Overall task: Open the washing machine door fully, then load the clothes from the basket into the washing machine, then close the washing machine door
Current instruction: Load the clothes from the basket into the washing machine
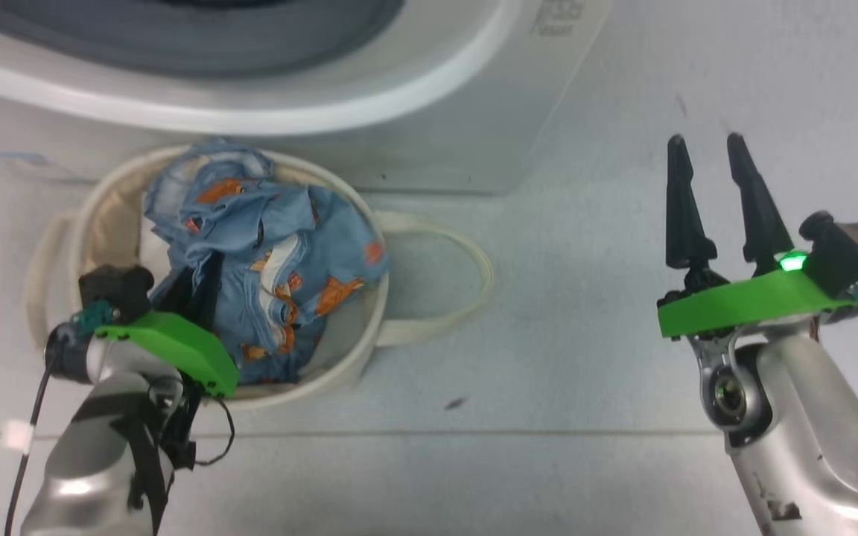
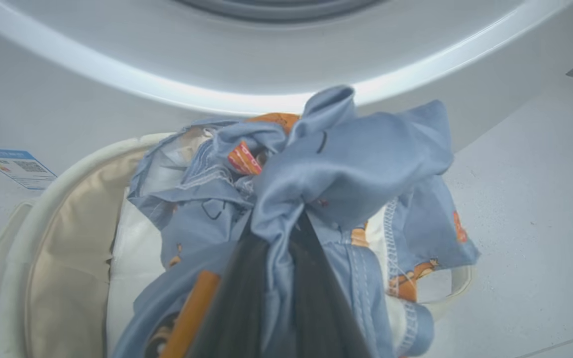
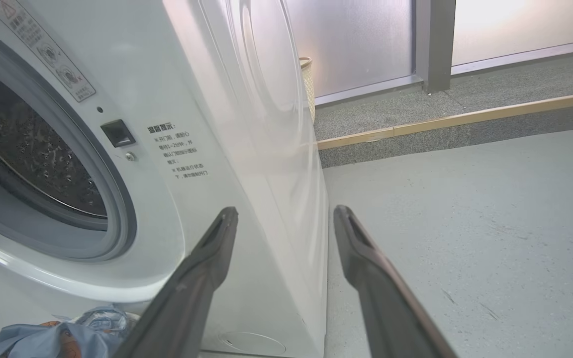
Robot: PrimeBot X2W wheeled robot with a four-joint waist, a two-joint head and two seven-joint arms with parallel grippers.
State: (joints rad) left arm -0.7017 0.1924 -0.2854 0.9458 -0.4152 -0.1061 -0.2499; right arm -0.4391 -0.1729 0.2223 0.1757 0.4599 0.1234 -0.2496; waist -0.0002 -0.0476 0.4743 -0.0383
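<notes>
Fingers of the left gripper [image 2: 286, 223] pinch the clothes [image 1: 272, 246] in the basket [image 1: 378, 305]; right gripper [image 1: 705, 141] fingers spread, empty.

Left hand [image 1: 202, 286]: lower left of head view, fingers pressed together and clamped on a fold of the clothes [image 1: 280, 238]. Left forearm [image 1: 94, 461], silver, rises from the bottom edge. Right hand [image 1: 705, 141]: lower right, fingers spread apart, pointing up the view, empty. Right forearm [image 1: 816, 439] leans up and leftward.

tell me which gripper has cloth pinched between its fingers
The left gripper, shut on the soft blue cartoon-print garment in the round cream canvas basket; the right gripper stands open and empty.
</notes>
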